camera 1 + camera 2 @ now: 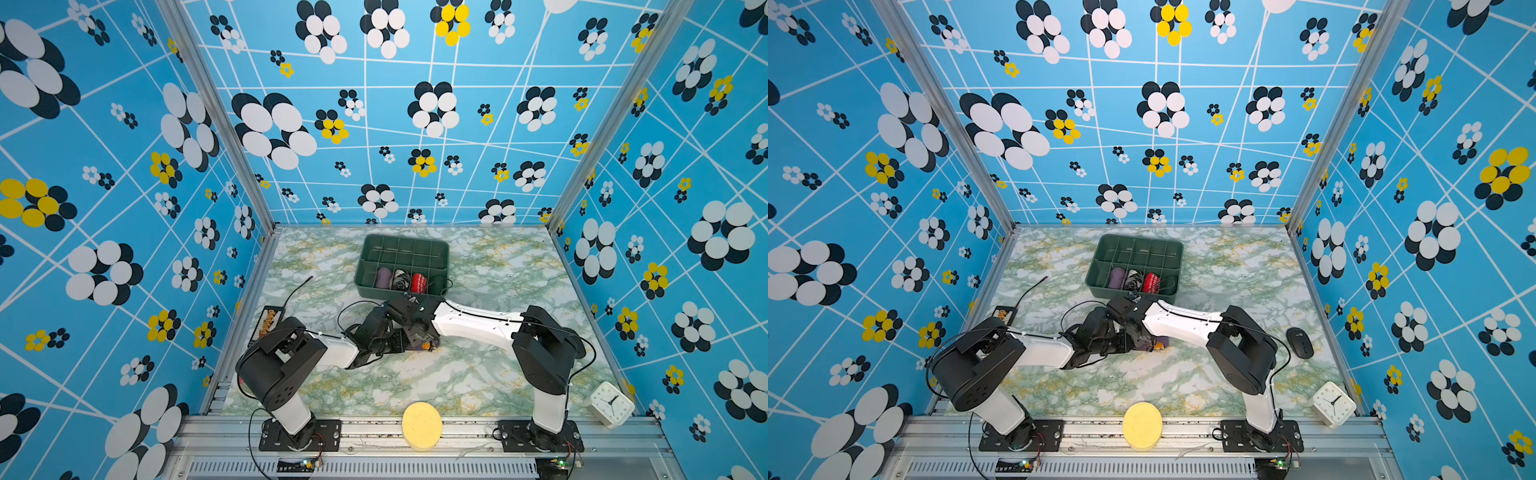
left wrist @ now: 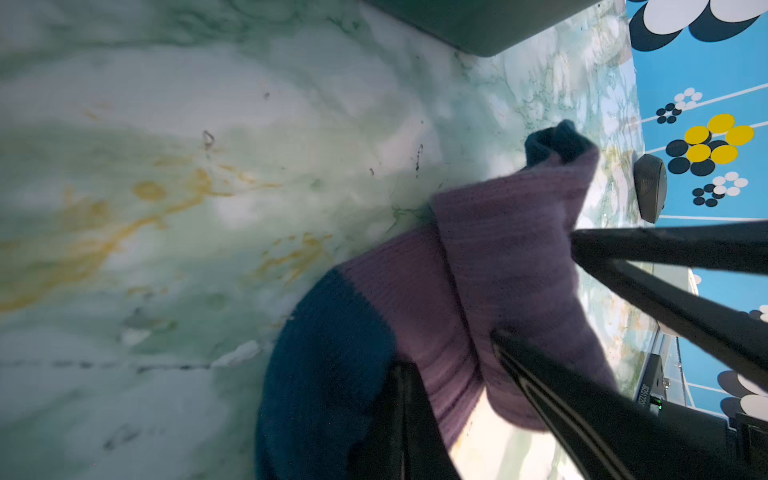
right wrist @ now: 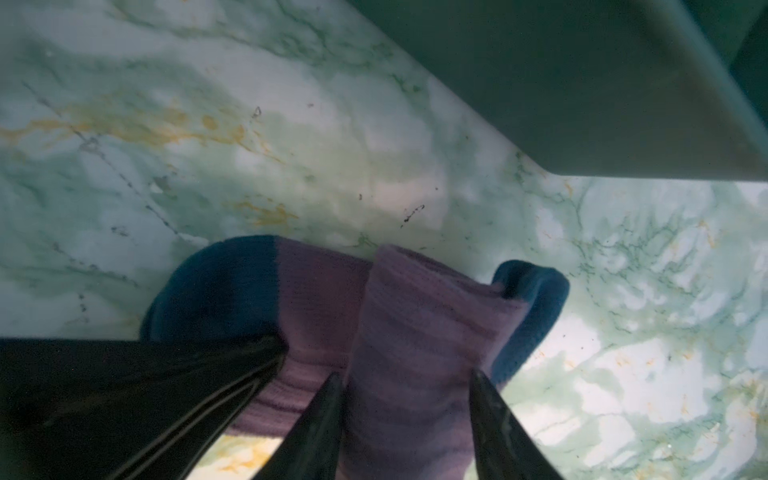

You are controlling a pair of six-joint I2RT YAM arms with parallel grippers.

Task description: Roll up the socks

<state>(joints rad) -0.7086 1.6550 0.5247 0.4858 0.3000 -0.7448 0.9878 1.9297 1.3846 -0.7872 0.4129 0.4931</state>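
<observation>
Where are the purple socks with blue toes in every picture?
Top view: purple ribbed knit socks peek out mid-table, just in front of the green plastic bin.
Top view: socks in the same spot, bin behind.
Left wrist: socks close up, bin corner beyond.
Right wrist: socks close up, bin wall beyond.
Shared landmark: the bin.

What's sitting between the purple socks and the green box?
Nothing, just bare marble tabletop lies between the socks and the green box. The right wrist view shows it.
</observation>
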